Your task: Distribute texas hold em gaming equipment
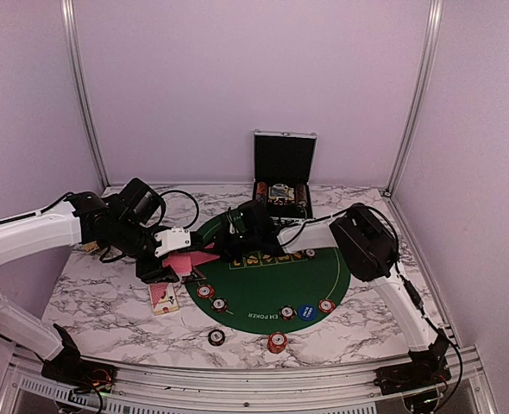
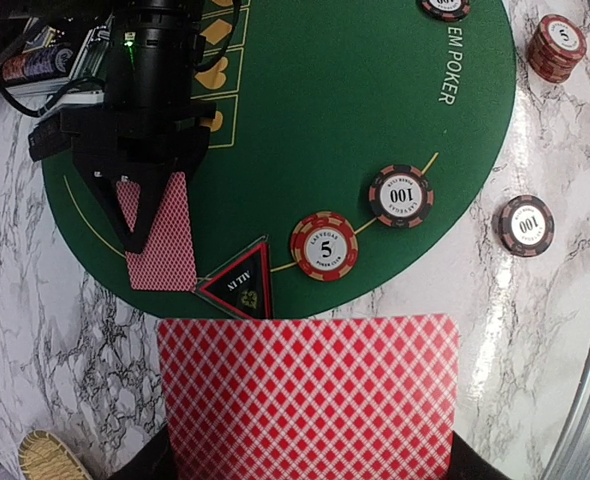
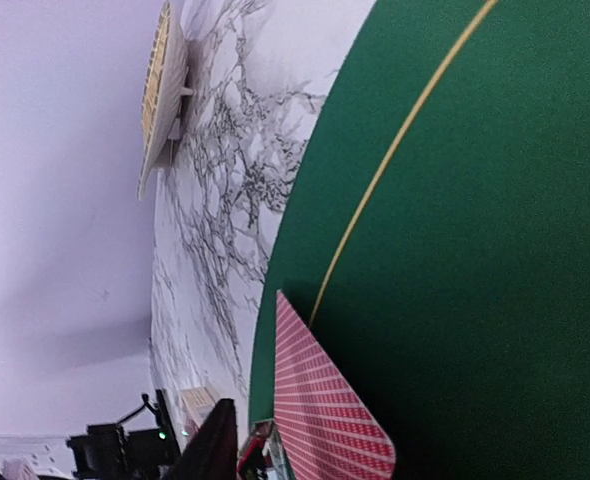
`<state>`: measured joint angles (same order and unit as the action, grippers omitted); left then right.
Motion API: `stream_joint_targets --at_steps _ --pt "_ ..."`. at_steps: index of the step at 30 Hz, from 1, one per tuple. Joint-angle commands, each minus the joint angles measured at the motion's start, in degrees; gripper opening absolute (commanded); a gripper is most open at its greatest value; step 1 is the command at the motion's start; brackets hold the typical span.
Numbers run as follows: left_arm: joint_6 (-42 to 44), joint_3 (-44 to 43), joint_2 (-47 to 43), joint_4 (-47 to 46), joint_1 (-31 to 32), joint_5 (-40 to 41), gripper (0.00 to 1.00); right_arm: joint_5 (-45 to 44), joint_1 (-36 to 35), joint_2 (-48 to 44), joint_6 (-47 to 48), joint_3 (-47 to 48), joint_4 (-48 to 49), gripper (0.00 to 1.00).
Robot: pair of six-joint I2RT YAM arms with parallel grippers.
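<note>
Left wrist view: left pincer [image 2: 305, 470] pinches a red-backed card [image 2: 305, 395] flat, likely for dealing; right pincer [image 2: 143, 218] lets go of a second card [image 2: 165, 250] low over the mat [image 2: 375, 90] edge.

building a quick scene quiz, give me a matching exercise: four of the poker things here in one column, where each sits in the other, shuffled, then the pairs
Things
1. dark triangular token
2. stack of red chips
3. blue marker disc
4. metal case

Places
a. open, at the back of the table
b. on the green mat, next to a chip
c. at the mat's rim, beside the 5 chip
d. on the bare table, off the mat

Pairs: 1-c, 2-d, 3-b, 4-a
</note>
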<state>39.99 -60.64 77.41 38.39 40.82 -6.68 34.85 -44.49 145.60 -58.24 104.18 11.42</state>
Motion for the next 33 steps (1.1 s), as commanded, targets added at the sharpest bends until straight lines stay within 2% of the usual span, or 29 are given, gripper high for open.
stream_joint_targets --at_steps 1,5,9,15,22,27,33 --pt "-0.6 -1.0 -2.0 1.1 -0.2 -1.4 0.0 -7.0 -1.0 -3.0 7.5 0.3 -10.5 0.43" --pt "-1.1 -1.1 -1.7 1.2 -0.2 -1.6 0.0 -11.0 -1.0 -6.5 11.9 -1.6 -16.0 0.67" --pt "-0.8 -1.1 -1.8 1.6 -0.2 -1.5 0.0 -14.2 -0.9 -9.2 15.4 -3.1 -20.0 0.81" --pt "-0.6 -1.0 -1.4 1.8 -0.3 -1.3 0.0 -15.6 -0.2 -13.0 17.2 -6.9 -21.8 0.85" --pt "-0.2 -1.0 -1.2 1.9 -0.2 -0.7 0.0 -11.3 0.5 -16.6 16.3 -12.9 -17.4 0.84" --pt "-0.2 -1.0 -1.0 1.9 -0.3 -0.7 0.0 -7.0 0.9 -26.5 12.1 -24.2 -5.7 0.93" --pt "-0.8 -2.1 -0.5 1.9 -0.3 -1.2 0.0 0.8 -0.7 -33.7 2.5 -33.6 9.4 0.96"
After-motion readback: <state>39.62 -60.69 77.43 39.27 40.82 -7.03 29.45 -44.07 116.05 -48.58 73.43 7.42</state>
